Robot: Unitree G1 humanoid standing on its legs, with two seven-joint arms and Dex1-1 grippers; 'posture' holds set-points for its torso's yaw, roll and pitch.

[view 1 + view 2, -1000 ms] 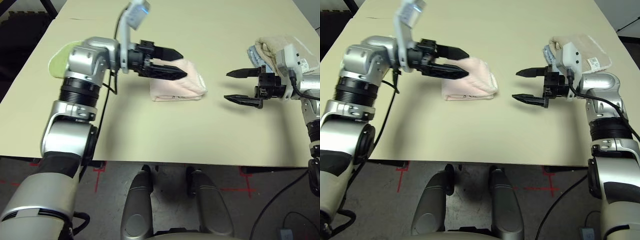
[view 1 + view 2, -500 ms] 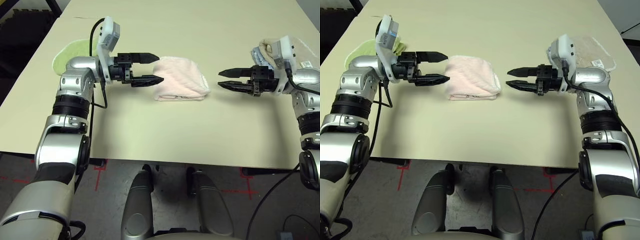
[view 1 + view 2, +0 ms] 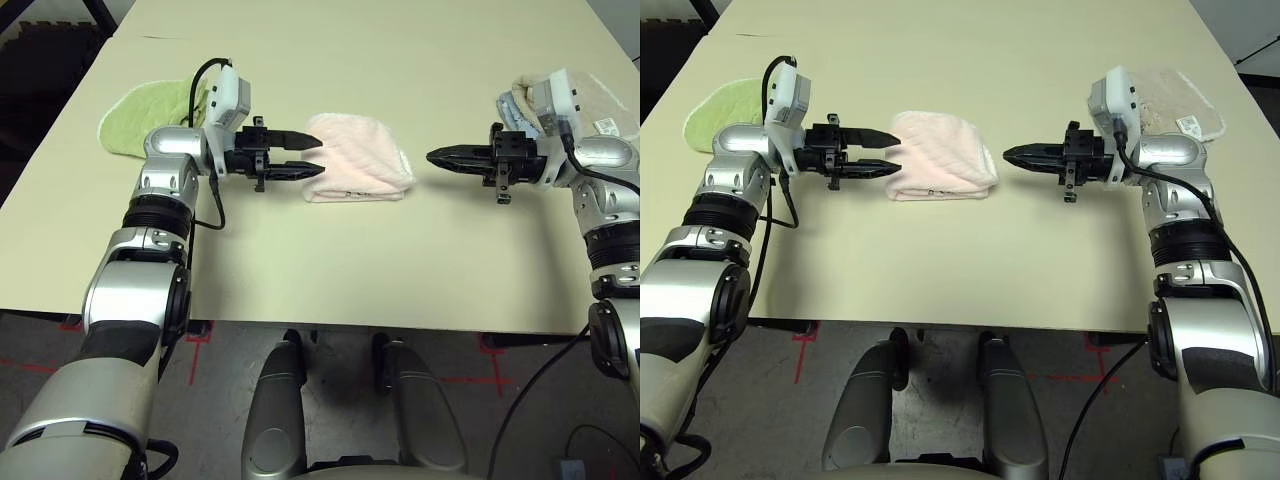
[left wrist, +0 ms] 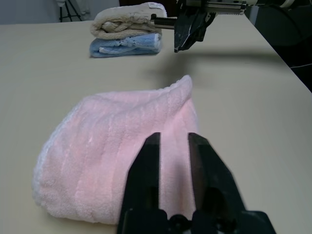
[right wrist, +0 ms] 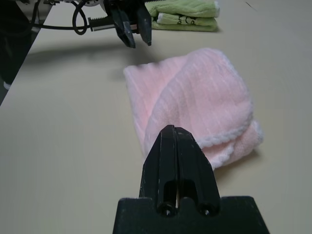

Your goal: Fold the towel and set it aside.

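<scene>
The towel (image 3: 362, 160), pale pink with white scalloped trim, lies folded into a small bundle at the middle of the table; it also appears in the wrist views (image 4: 122, 141) (image 5: 195, 97). My left gripper (image 3: 318, 155) points at the towel's left edge, level with the table. Its fingers (image 4: 146, 165) stand a narrow gap apart with nothing between them. My right gripper (image 3: 432, 156) is shut and empty. It points at the towel's right side from a short distance away and does not touch it.
A lime-green cloth (image 3: 145, 112) lies at the table's left behind my left arm. A stack of beige (image 4: 129, 19) and light-blue (image 4: 126, 45) folded towels sits at the right behind my right gripper. The table's front edge (image 3: 330, 322) runs near my body.
My left gripper has pulled back left off the towel and come down level, its fingers narrowing. My right gripper has gone from wide open to shut. The towel has stayed put.
</scene>
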